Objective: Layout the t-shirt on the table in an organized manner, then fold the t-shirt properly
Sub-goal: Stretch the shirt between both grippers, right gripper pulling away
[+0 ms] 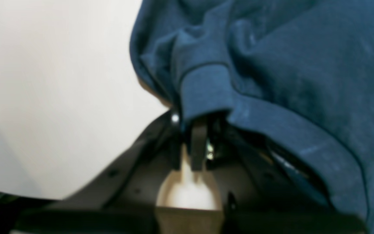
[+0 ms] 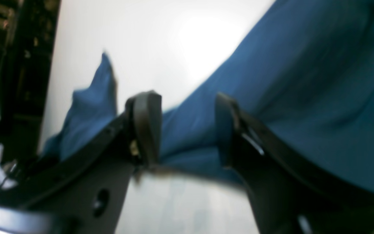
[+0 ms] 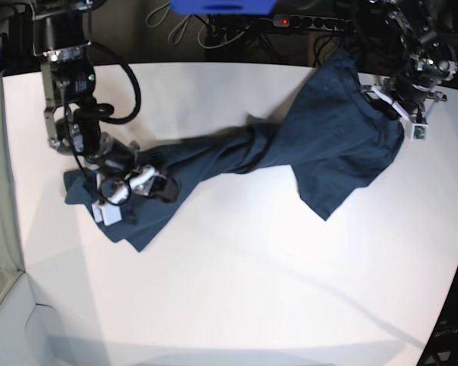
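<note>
- The table (image 3: 237,290) is seen as a wide white top; its near part, towards the base camera, is bare.
- The t-shirt (image 3: 237,156) is stretched in a twisted band across the far half of the table, from the camera's left to the far right corner.
- Its near-left end lies crumpled flat on the table.
- The right gripper (image 3: 149,183) is found at that near-left end, well above the cloth.
- In the right wrist view its jaws are seen parted with a clear gap; blue fabric shows between and behind them, nothing pinched.
- The shirt's far-right end is lifted off the table, draping down in folds.
- The left gripper (image 1: 198,120) is closed tight on a hemmed edge of the t-shirt, held up at the table's far right corner.
</note>
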Robot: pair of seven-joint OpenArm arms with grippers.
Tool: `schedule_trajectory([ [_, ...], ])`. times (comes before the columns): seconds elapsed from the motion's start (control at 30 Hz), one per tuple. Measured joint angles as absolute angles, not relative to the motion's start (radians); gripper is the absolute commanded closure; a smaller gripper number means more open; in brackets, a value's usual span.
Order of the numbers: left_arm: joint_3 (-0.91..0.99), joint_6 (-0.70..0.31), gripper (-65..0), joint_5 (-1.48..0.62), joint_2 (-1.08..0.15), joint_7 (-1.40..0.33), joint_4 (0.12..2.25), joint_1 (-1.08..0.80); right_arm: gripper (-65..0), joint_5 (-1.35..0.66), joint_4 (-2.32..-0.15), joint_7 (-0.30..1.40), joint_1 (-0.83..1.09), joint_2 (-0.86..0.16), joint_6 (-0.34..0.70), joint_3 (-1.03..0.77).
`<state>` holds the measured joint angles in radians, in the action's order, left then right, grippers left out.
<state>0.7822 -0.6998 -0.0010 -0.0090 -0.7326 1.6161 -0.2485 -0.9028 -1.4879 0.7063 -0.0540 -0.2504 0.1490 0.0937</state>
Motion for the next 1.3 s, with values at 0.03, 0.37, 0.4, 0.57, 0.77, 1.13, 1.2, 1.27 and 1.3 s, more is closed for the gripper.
schedule_trajectory([
  [0.03,0.784,-0.700,-0.2,-0.001,-0.009,-0.733,1.616,-0.248,-33.5,-0.900,-1.441,0.707,-0.084,-0.253,0.145,0.093],
  [0.37,0.784,-0.700,-0.2,-0.005,-0.026,-0.733,1.617,-0.265,-45.4,-0.896,-1.156,0.695,-0.303,-0.332,0.138,0.134],
  [0.4,0.783,-0.700,-0.2,-0.005,-0.028,-0.733,1.616,-0.265,-45.4,-0.897,-1.148,0.693,-0.308,-0.333,0.138,0.134],
  [0.57,0.784,-0.700,-0.2,-0.005,-0.028,-0.733,1.616,-0.265,-43.5,-0.896,-1.136,0.695,-0.303,-0.329,0.138,0.134],
  [0.77,0.784,-0.700,-0.2,-0.005,-0.028,-0.733,1.616,-0.262,-28.5,-0.906,-1.049,0.629,-0.307,-0.283,0.142,0.136],
  [1.13,0.785,-0.700,-0.2,-0.002,-0.028,-0.736,1.615,-0.257,0.0,-0.895,-1.034,0.629,-0.330,-0.283,0.143,0.131],
  [1.2,0.785,-0.700,-0.2,-0.001,-0.028,-0.737,1.615,-0.257,0.0,-0.893,-1.057,0.627,-0.344,-0.283,0.144,0.130],
  [1.27,0.785,-0.700,-0.2,-0.001,-0.028,-0.737,1.615,-0.257,0.0,-0.892,-1.117,0.629,-0.352,-0.285,0.141,0.129],
  [1.3,0.785,-0.700,-0.2,-0.001,-0.028,-0.736,1.616,-0.257,0.0,-0.896,-1.148,0.628,-0.356,-0.286,0.141,0.130],
])
